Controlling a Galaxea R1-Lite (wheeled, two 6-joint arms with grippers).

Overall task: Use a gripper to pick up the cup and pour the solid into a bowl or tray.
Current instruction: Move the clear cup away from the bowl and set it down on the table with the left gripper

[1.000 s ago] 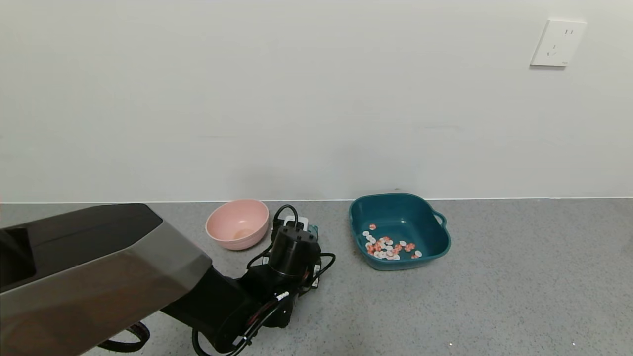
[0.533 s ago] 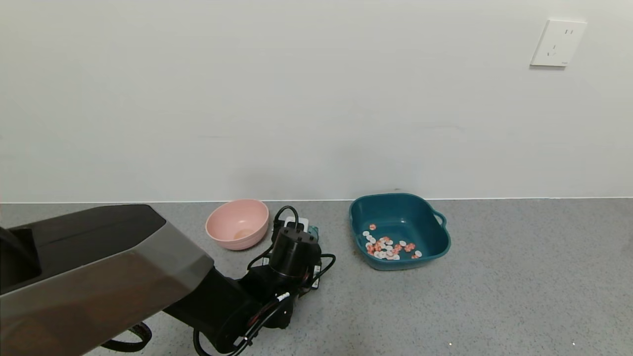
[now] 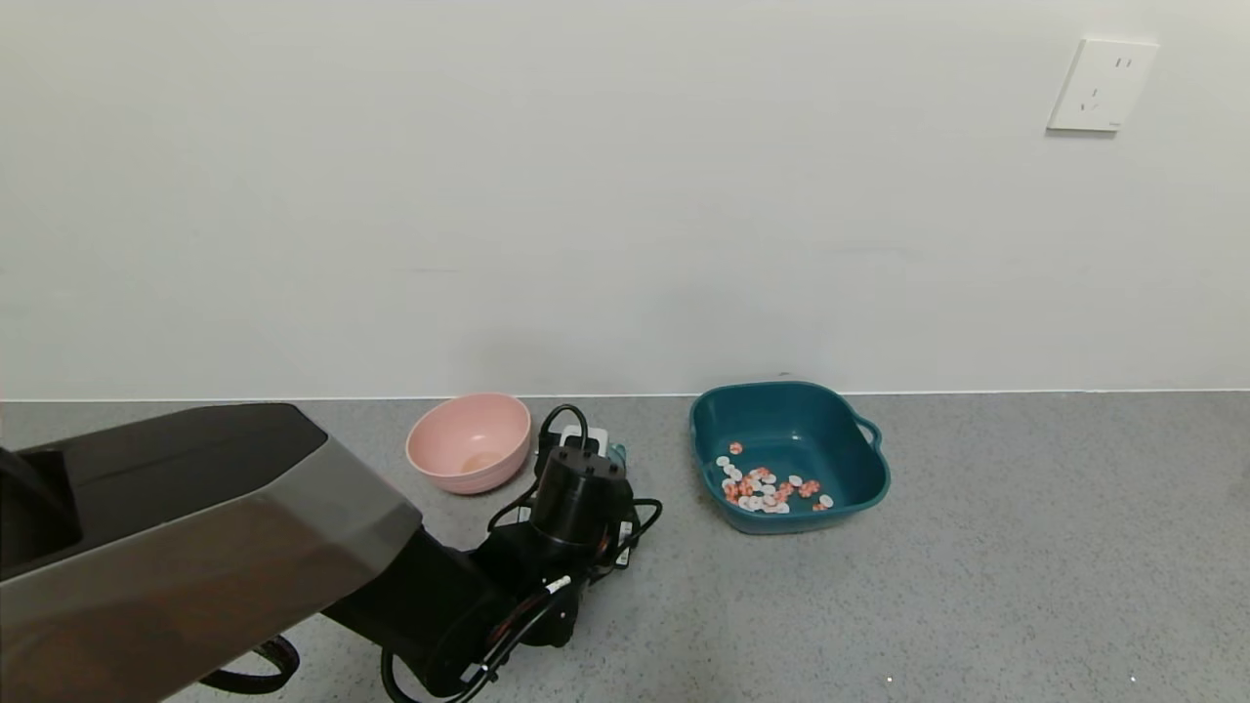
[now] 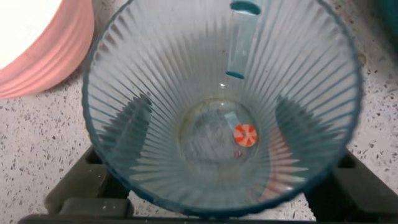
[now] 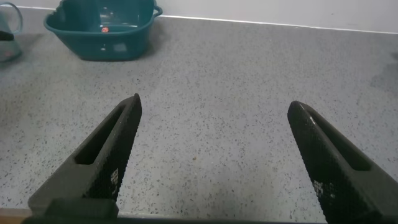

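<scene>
My left arm's black wrist [image 3: 578,493] reaches in between the pink bowl and the dark teal tray [image 3: 859,483]. It hides nearly all of the cup in the head view. In the left wrist view the ribbed blue-grey cup [image 4: 155,81] sits upright between the jaws of my left gripper [image 4: 213,116], which is opening, over the grey countertop. One orange-and-white piece [image 4: 245,134] lies on the cup's bottom. Several orange-pink and white pieces of the solid [image 3: 767,488] lie in the tray. My right gripper [image 5: 214,102] is open and empty, low over bare countertop.
A round pink bowl [image 3: 469,444] stands just left of the cup and also shows in the left wrist view [image 4: 37,50]. The wall runs close behind the vessels, with a white socket [image 3: 1102,85] at upper right. The tray shows far off in the right wrist view [image 5: 99,28].
My left wrist has stayed in place with the cup. The tray, the pieces and the pink bowl have not moved.
</scene>
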